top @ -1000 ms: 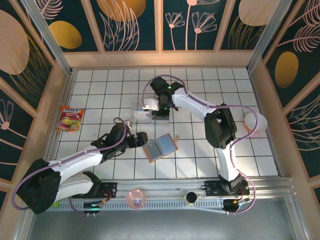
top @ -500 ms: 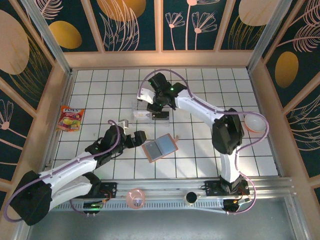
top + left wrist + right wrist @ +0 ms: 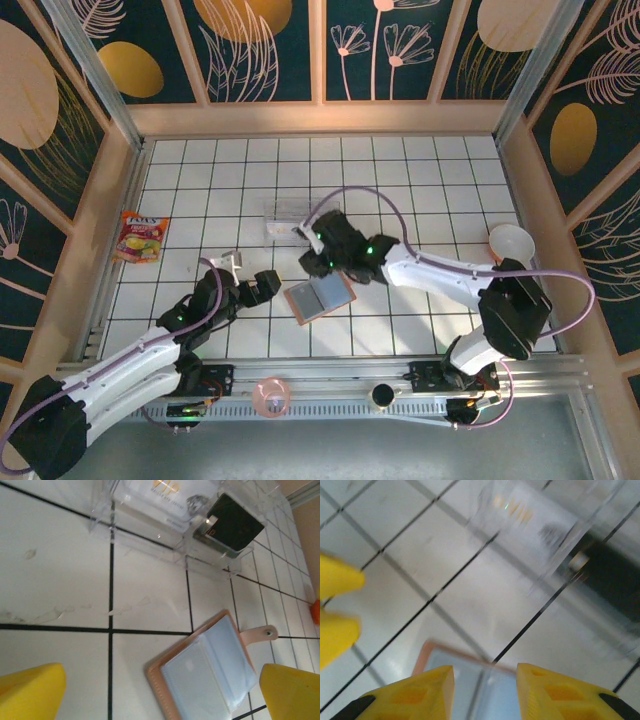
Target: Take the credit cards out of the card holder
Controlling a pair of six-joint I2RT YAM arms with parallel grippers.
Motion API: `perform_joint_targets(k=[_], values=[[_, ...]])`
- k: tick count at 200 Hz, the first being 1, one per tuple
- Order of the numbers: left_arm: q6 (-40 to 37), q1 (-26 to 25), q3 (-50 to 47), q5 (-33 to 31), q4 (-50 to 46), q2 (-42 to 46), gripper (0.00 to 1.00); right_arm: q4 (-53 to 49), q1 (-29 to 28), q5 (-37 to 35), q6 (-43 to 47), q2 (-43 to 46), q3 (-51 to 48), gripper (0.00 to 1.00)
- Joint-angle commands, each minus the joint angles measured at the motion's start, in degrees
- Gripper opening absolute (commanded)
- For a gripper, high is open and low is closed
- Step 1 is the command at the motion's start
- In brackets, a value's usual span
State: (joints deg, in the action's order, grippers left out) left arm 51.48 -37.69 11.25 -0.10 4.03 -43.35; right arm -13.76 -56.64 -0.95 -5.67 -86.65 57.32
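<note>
Hovering by the open card holder (image 3: 320,296), the right hand (image 3: 484,672) was released. The left hand (image 3: 162,666) near it was released too.

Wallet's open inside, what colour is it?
Pale grey-blue, with a tan border around the wallet; the left wrist view shows it best.

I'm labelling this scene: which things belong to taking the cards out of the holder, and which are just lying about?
Job: card holder, black card, white card, tray holding both cards.
Lying about: snack packet, pink bowl.
</note>
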Motion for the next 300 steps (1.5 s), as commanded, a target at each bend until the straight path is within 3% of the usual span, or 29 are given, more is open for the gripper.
perform_joint_targets(k=[1, 48, 151, 168, 212, 239, 300], values=[[1.2, 0.3, -1.1, 0.3, 1.0, 0.8, 0.98, 2.0, -4.6, -0.3, -10.1, 0.9, -4.0, 0.38], [0.4, 0.3, -1.9, 0.6, 1.0, 1.3, 0.95, 3.0, -10.3, -2.4, -13.0, -6.5, -4.4, 0.38], [-0.3, 0.3, -1.9, 1.9, 1.5, 0.0, 0.90, -1.1, -13.6, -5.3, -15.5, -13.7, -2.3, 0.39], [-0.3, 0.3, -1.9, 2.2, 1.6, -0.2, 0.89, -2.2, -13.7, -5.9, -16.8, -15.0, -1.9, 0.34], [-1.2, 0.3, -1.6, 3.7, 2.1, -1.0, 0.85, 0.3, -13.7, -3.5, -19.0, -13.9, -1.8, 0.01], [-2.2, 0.3, -1.3, 5.6, 2.9, -2.0, 0.78, 2.7, -13.2, -2.3, -21.4, -12.5, -1.8, 0.00], [-2.7, 0.3, -0.6, 10.3, 7.9, -6.3, 0.48, 14.4, -8.5, 2.2, -33.7, -3.1, -9.6, 0.00]])
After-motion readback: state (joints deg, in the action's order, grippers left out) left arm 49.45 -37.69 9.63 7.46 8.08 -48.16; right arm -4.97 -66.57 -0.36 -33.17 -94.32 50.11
